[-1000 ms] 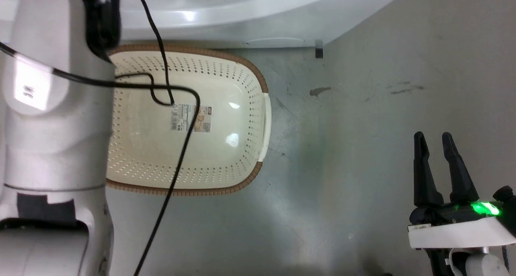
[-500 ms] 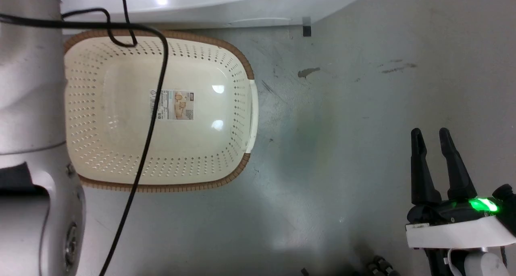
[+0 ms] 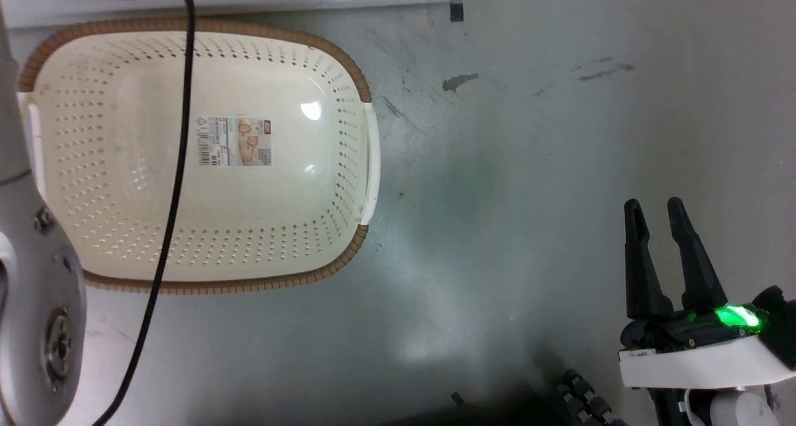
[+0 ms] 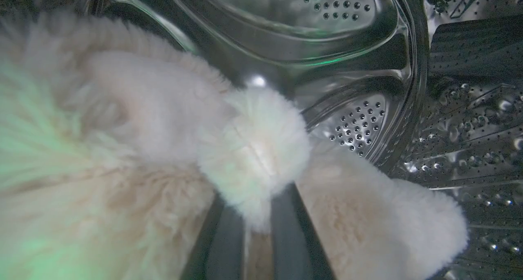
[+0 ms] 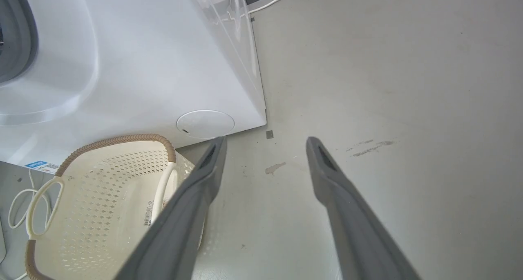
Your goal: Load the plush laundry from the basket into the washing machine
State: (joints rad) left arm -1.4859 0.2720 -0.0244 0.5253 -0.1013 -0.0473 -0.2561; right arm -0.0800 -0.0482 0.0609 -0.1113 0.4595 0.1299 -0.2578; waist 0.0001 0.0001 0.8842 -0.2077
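Left hand (image 4: 255, 214) closed on a fold of the fluffy cream plush laundry (image 4: 122, 149), which lies over its fingers inside the perforated steel drum (image 4: 355, 128) of the white washing machine (image 5: 143, 67). Right hand (image 3: 653, 203) open above the grey floor (image 3: 528, 165). Oval cream plastic basket (image 3: 298, 227) bears a label sticker (image 3: 235, 141), print too small to read

The head camera looks straight down on the oval cream perforated plastic basket (image 3: 249, 252) and grey floor (image 3: 497, 165). The right wrist camera, lower and slanted, shares that basket and floor, facing the white washing machine (image 5: 143, 67). The left wrist camera sits inside its perforated steel drum (image 4: 355, 128), hard against the fluffy cream plush toy (image 4: 163, 120).
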